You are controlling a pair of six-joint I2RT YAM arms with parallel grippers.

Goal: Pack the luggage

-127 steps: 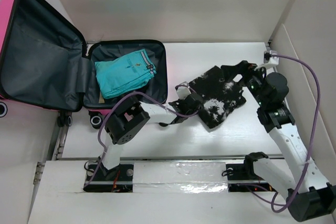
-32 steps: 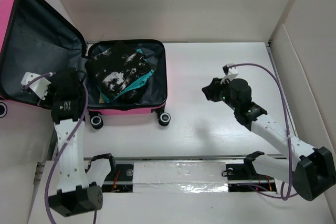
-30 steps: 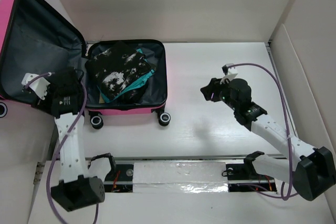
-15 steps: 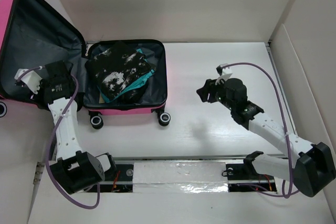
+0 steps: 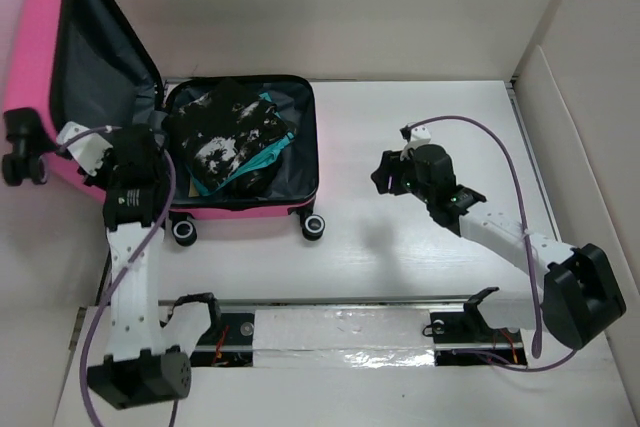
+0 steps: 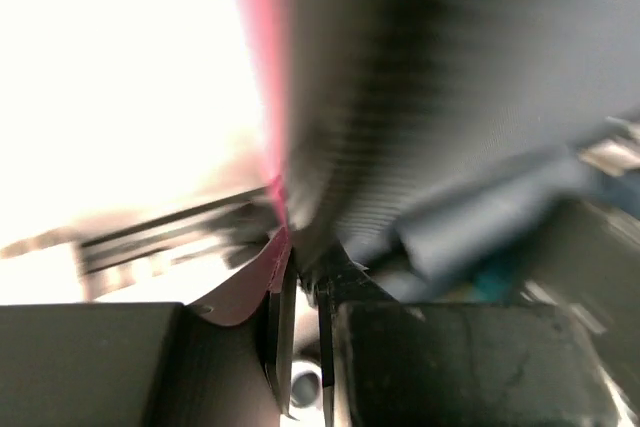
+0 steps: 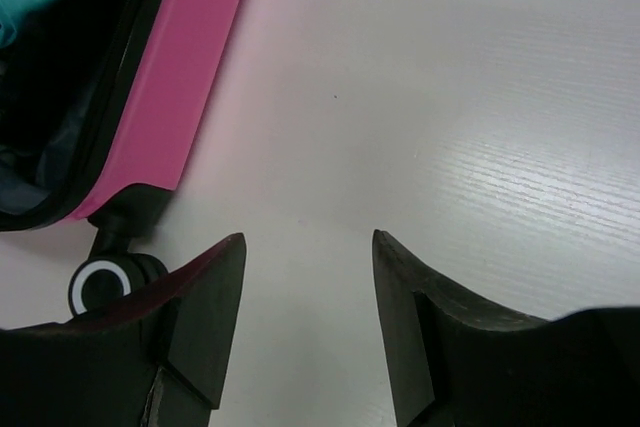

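The pink luggage (image 5: 245, 213) lies open at the table's left. Its base holds a black-and-white garment (image 5: 225, 132) over a teal one (image 5: 265, 150). The lid (image 5: 100, 57) stands raised and tilted, dark lining facing the base. My left gripper (image 5: 140, 147) is at the lid's lower edge; in the left wrist view, the left gripper (image 6: 300, 277) has its jaws nearly together on the blurred pink rim (image 6: 268, 127) of the lid. My right gripper (image 5: 385, 172) is open and empty over bare table right of the luggage, and the right wrist view shows the right gripper (image 7: 308, 237) open.
The luggage's pink side wall (image 7: 190, 57) and a black caster wheel (image 7: 100, 282) sit left of the right gripper. Another wheel (image 5: 183, 230) is at the front. White walls (image 5: 560, 77) enclose the table at the back and right.
The lid has swung up from leaning back on the left to nearly upright, and the left gripper has moved left and up to its edge. The right gripper has crept left towards the luggage.
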